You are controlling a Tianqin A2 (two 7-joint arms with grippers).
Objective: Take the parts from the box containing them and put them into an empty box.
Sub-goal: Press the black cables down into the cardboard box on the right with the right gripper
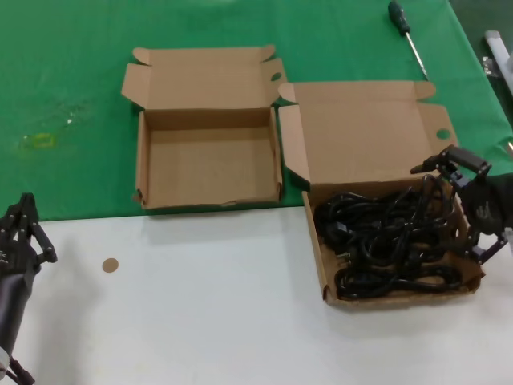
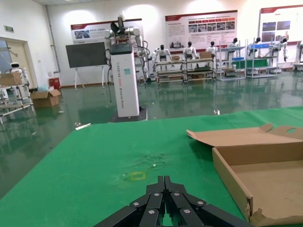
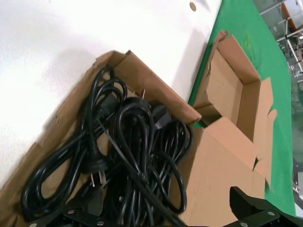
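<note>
Black power cables (image 1: 389, 237) lie tangled in the larger, shallow cardboard box (image 1: 321, 265) at the right, half on the white table. My right gripper (image 1: 454, 210) is open at that box's right side, its jaws spread wide just above the right end of the cable pile. In the right wrist view the cables (image 3: 132, 142) fill the space between its fingers (image 3: 258, 208). The smaller, deeper box (image 1: 208, 160) stands empty on the green mat to the left. It also shows in the left wrist view (image 2: 255, 175). My left gripper (image 2: 164, 182) is shut and empty at the near left (image 1: 24, 228).
A black-handled screwdriver (image 1: 405, 28) lies on the green mat (image 1: 72, 88) at the far right. Both boxes' lid flaps stand open at the back. A small brown round mark (image 1: 111, 265) is on the white table (image 1: 200, 321).
</note>
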